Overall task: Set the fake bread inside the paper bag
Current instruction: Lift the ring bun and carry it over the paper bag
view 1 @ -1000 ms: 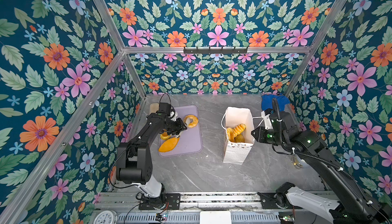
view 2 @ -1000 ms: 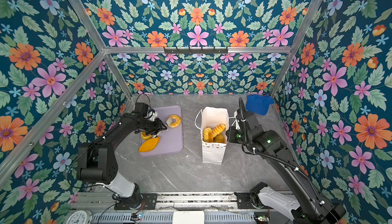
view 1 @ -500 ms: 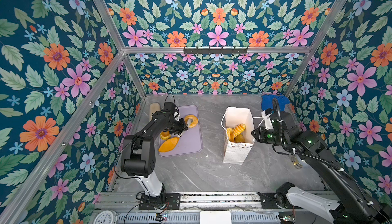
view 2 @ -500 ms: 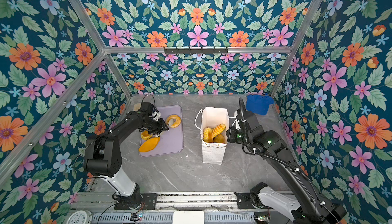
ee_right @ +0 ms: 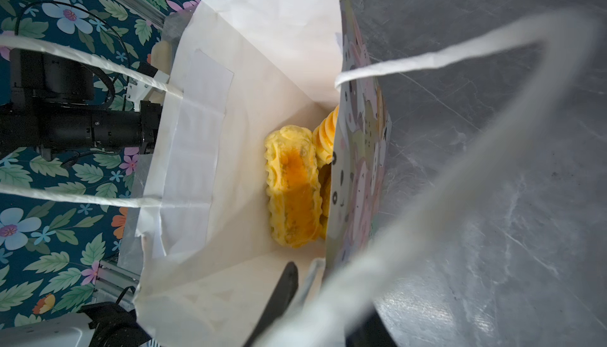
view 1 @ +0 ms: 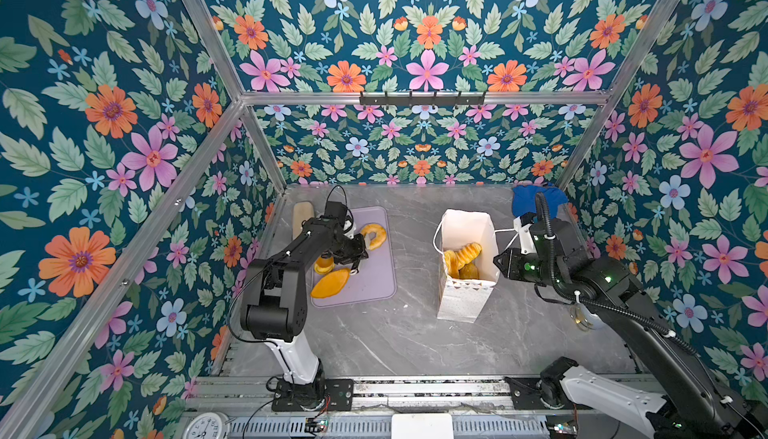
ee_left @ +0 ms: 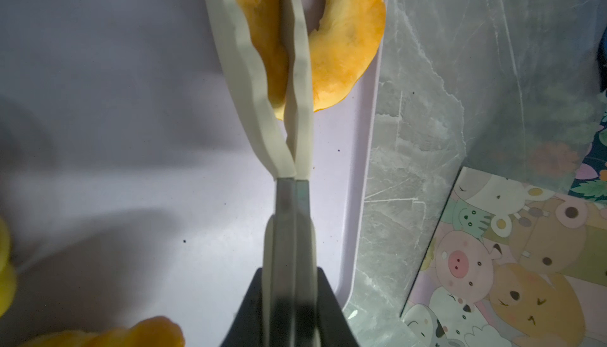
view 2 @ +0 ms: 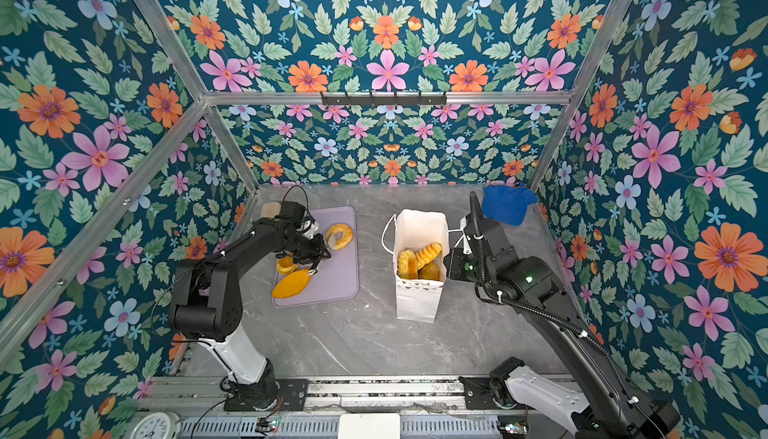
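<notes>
Table (view 1: 415,341): grey marble, floral walls (view 1: 124,125) on 3 sides.
Purple mat (view 1: 370,283) on left half.
Paper bag (view 1: 463,299) upright, right of centre, well apart from mat. Mouth open, cord handles (ee_right: 427,56) hanging off both sides.
Blue cap (view 1: 530,204) in back-right corner, behind bag.
Beige bar (view 1: 300,216) near mat's back-left corner.

Bread, 3 pcs visible in bag:
- scalloped loaf (ee_right: 292,184) on edge against a side wall
- ridged loaf (view 1: 468,251) leaning next to it
- third bun (view 1: 468,271) mostly hidden under them

3 pcs on mat:
- oval bun (view 1: 331,283) front-left
- small tart (view 1: 323,265) just behind it, partly under L arm
- ring doughnut (view 1: 381,235) back-right of mat

L gripper (view 1: 365,243): down on the doughnut, narrow. Wrist cam shows one finger (ee_left: 243,66) outside the ring and the other through the hole, ring wall pinched between. Can't tell if doughnut is off the mat.

R gripper (view 1: 498,260): at bag's right rim, narrow. One black finger (ee_right: 282,291) is inside the bag, other is blurred outside, rim between jaws, but it's not clamped on the rim.
</notes>
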